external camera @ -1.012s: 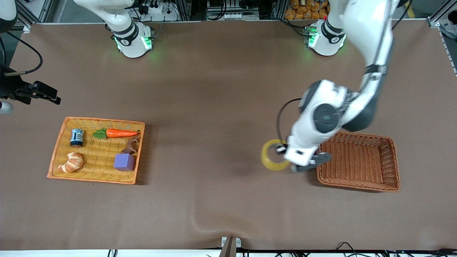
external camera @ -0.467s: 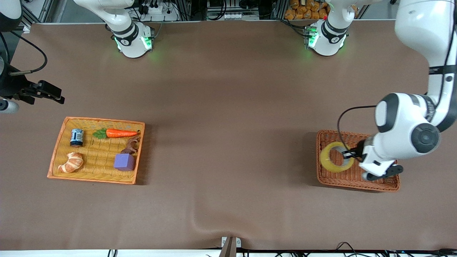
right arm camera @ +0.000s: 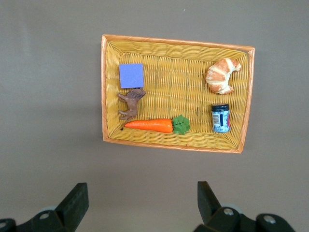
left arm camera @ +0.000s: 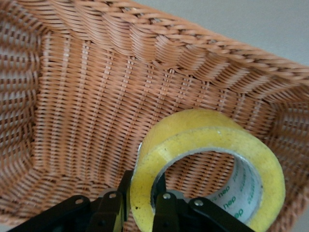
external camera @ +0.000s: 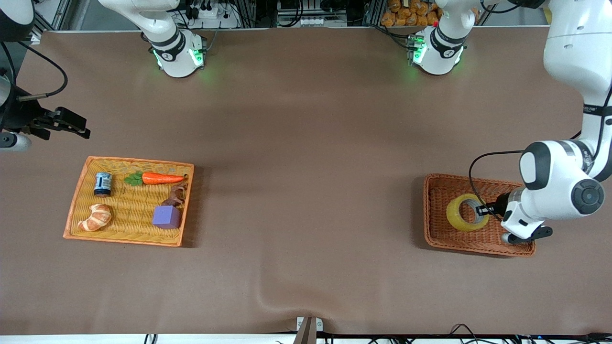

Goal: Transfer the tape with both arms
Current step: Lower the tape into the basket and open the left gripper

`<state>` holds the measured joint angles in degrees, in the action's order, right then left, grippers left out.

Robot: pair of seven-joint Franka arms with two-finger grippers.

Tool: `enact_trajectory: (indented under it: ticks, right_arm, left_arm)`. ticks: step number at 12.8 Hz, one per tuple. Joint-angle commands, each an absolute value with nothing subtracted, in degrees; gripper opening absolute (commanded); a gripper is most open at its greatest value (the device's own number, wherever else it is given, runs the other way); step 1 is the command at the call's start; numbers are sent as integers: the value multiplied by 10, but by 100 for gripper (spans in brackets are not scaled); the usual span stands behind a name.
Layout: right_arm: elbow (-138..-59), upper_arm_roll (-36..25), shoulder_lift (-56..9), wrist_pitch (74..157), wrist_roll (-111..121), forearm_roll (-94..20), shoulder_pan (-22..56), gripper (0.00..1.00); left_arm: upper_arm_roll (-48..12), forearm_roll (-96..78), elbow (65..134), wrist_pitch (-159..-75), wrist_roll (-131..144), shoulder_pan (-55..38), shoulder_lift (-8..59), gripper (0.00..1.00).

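The jaws of the left gripper [left arm camera: 140,212] are closed on the wall of the tape [left arm camera: 203,164], one finger pressed against the outer yellow face and the other set inside the ring against its grey core. The roll is held tilted on edge, its open centre turned partly upward, and it is seen inside the brown wicker basket [left arm camera: 72,111]; whether its lower edge touches the weave cannot be told. In the front view the left gripper [external camera: 485,210] is shown over the same basket [external camera: 432,229], with the tape [external camera: 466,212] near the basket's middle, at the left arm's end of the worktop [external camera: 306,143].

The jaws of the right gripper [right arm camera: 140,203] are spread wide apart and nothing is held between them. This gripper [external camera: 71,126] waits in the air at the right arm's end of the worktop, above an orange tray [external camera: 81,179]. Within that tray a carrot [external camera: 160,178], a small blue can [external camera: 103,184], a croissant [external camera: 95,217], a purple cube [external camera: 166,216] and a brown figurine [external camera: 176,195] are laid out, the figurine touching the cube.
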<state>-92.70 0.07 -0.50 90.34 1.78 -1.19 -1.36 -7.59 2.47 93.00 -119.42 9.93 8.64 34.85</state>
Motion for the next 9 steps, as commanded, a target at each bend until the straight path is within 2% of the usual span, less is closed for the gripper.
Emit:
enact_trajectory:
  ticks: [1, 3, 5, 7, 9]
  right_arm:
    - [-929, -2, 4, 900, 11, -13, -11, 100]
    - [-924, -2, 1, 895, 11, -9, -11, 100]
    - [-905, -7, -1, 891, 17, -10, -20, 100]
    - [-895, -7, -2, 859, 21, -15, -33, 100]
    - [-894, -7, -3, 861, 21, -15, -33, 100]
  left_arm:
    - [-83, 80, 923, -1195, 83, 93, 338, 100]
    - [-83, 107, 867, -1188, 24, 96, 338, 100]
    - [-83, 103, 853, -1164, -3, 105, 316, 100]
    - [-88, 85, 853, -1121, -2, 104, 263, 100]
    - [-88, 71, 853, -1075, -2, 104, 195, 100]
